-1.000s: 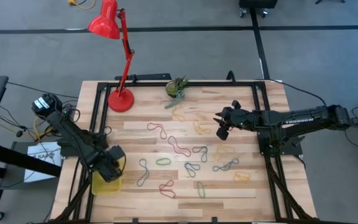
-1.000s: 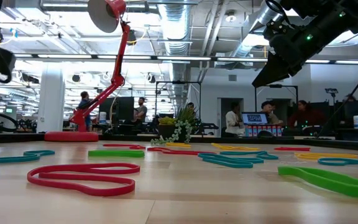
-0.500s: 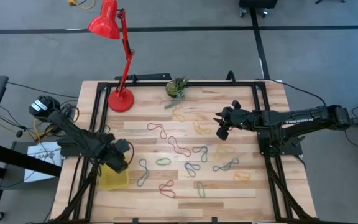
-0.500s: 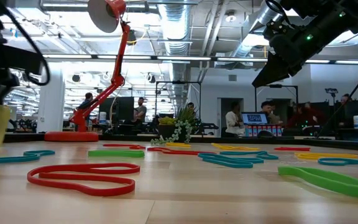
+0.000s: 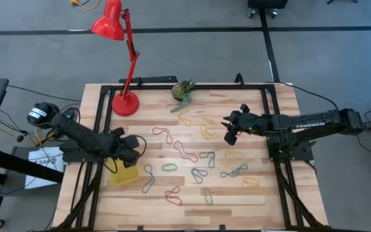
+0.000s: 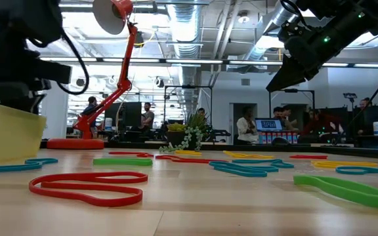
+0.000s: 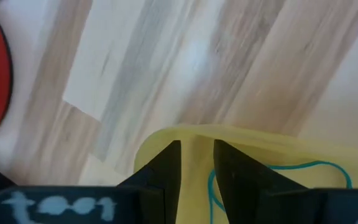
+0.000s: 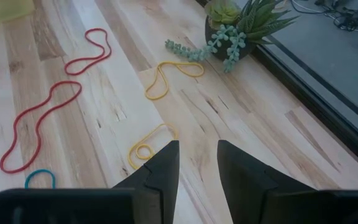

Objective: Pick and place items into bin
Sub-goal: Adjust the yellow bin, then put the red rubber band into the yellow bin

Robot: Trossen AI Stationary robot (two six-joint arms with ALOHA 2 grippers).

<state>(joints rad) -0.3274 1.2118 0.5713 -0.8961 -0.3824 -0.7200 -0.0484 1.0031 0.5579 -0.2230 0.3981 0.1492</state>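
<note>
Bands [image 5: 185,150] in red, blue, green, yellow and orange lie scattered flat over the wooden surface [image 5: 263,193], most of them between the bin [image 5: 123,175] and the right pincer [image 5: 228,131]. A red band [image 6: 87,186] lies nearest the low camera, with a green one [image 6: 350,190] off to its side. The bin, a shallow translucent yellow tray, sits on the surface beside the left pincer [image 5: 131,149], below the red lamp base [image 5: 125,103] in the overhead picture. The left pincer is part open at the bin, both fingers inside the yellow rim [image 7: 247,138], with no wall pinched between them. Through the bin's plastic a teal band [image 7: 291,168] shows; whether it lies inside or under the bin I cannot tell. The right pincer hangs above the surface near the small green plant [image 5: 183,91], well apart from the bin, its fingers [image 8: 154,171] open with nothing between them; a yellow band [image 8: 146,144] lies on the wood just past them.
</note>
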